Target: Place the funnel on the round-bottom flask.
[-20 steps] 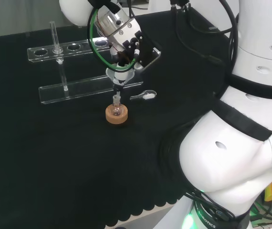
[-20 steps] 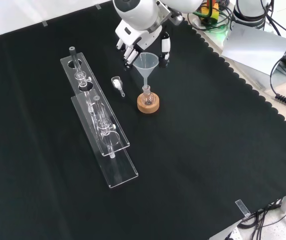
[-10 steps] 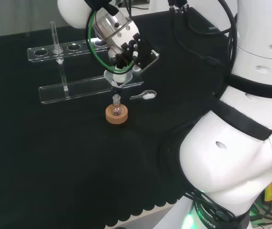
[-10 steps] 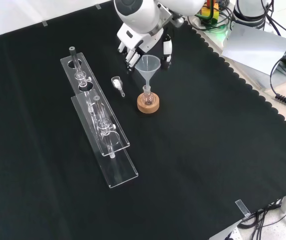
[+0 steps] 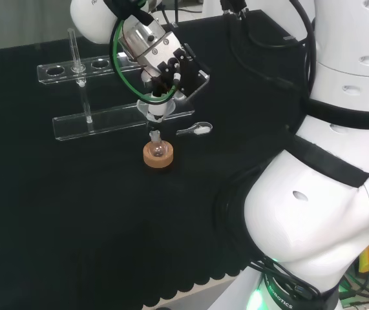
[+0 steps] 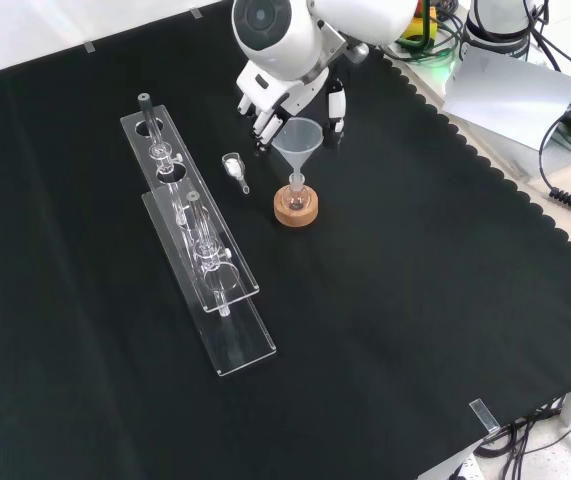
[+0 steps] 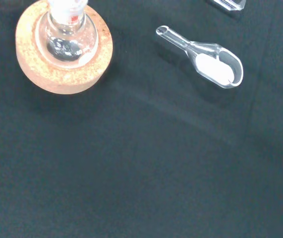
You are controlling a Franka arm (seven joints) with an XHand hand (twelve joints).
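The clear cone-shaped plastic funnel (image 6: 297,140) stands with its stem reaching down into the neck of the small clear glass round-bottom flask (image 6: 296,190), which sits in a round cork ring stand (image 6: 296,208) on the black cloth (image 6: 415,300), toward the cloth's far edge in the front view. The black and white hand (image 6: 285,100) is curled around the funnel's rim from above, fingers on one side and thumb on the other, so it has hold of the funnel. Judging by this, the placing is nearly done: the stem looks entered in the neck, and what seems left is to let the funnel settle, release it and lift the hand away. Whether the funnel already rests its weight on the flask cannot be told. Counted on the cloth: one funnel, one flask, one cork ring, one small clear glass scoop (image 7: 208,58) holding white powder, lying just beside the flask, and one long clear acrylic rack (image 6: 200,250) nearer the cloth's left edge in the front view, with glass tubes in it too faint to count.
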